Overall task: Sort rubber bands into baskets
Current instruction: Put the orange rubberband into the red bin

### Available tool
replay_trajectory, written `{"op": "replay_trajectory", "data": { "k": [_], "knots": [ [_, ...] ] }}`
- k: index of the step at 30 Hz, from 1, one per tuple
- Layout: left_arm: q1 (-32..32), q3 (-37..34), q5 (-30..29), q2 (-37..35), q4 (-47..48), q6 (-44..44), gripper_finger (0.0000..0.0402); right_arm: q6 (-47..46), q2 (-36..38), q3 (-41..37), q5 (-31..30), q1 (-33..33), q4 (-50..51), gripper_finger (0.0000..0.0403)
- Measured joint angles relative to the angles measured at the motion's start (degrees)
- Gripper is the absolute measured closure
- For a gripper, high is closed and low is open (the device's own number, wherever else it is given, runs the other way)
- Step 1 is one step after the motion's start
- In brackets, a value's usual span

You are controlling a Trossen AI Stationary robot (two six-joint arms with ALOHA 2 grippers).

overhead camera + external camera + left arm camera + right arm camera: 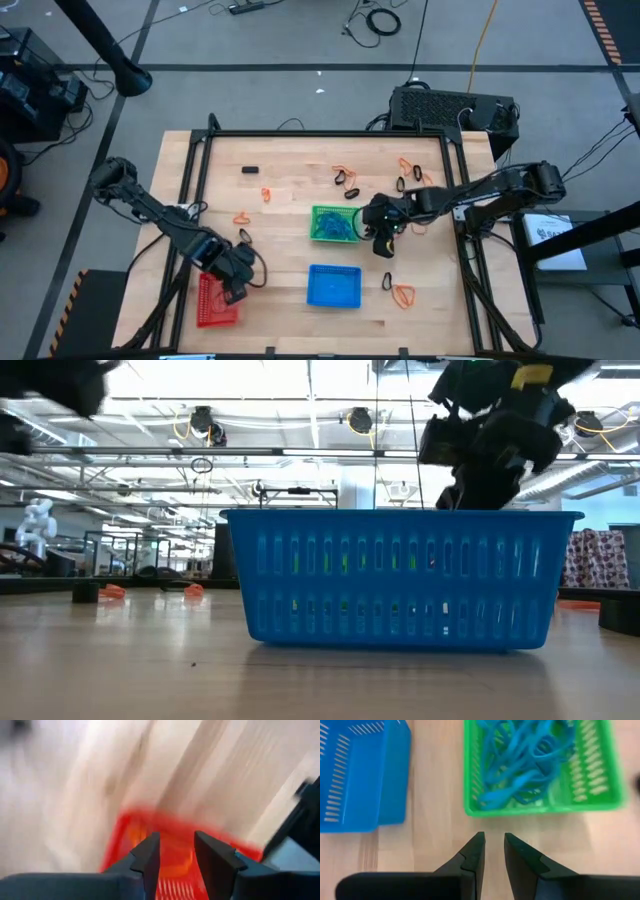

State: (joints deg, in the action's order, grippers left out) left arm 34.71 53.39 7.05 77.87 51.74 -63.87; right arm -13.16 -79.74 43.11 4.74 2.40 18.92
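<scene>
- Over the red basket (216, 302) at the bench's near-left corner, the left hand (176, 851) hangs with its fingers parted and nothing between them; orange rubber bands (172, 870) lie blurred in the basket below.
- Just right of the green basket (334, 224), the right hand (493, 846) points down at bare wood with a narrow gap between its fingers and nothing gripped.
- The green basket, mid-bench, holds a tangle of blue rubber bands (520, 760); the blue basket (333, 285) sits near the front edge.
- Loose orange bands (404, 294) and black bands (351, 191) lie scattered across the bench (290, 170), mostly on the far and right sides.
- A dark box (452, 110) stands beyond the bench's far-right corner.
</scene>
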Motion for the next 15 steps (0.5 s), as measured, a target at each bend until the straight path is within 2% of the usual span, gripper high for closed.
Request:
{"op": "replay_trajectory", "data": {
  "k": [4,8,12,15],
  "knots": [
    [-2.34,0.0,-10.06,0.0,-7.36,12.72,0.0274,0.23,3.74,2.43,-0.55,-1.29,8.07,0.0337],
    [-5.1,0.0,-15.44,0.0,-14.95,28.59,0.0274,-4.12,8.71,2.61,-1.14,-1.71,16.8,0.0337],
    [-7.92,0.0,-24.48,0.0,-19.88,38.68,0.0274,-15.38,11.3,2.64,-8.28,-1.71,31.15,0.0337],
    [-9.81,0.0,-29.97,0.0,-22.51,43.39,0.0274,-23.16,11.53,0.89,-8.57,-1.34,36.05,0.0337]
  ]
}}
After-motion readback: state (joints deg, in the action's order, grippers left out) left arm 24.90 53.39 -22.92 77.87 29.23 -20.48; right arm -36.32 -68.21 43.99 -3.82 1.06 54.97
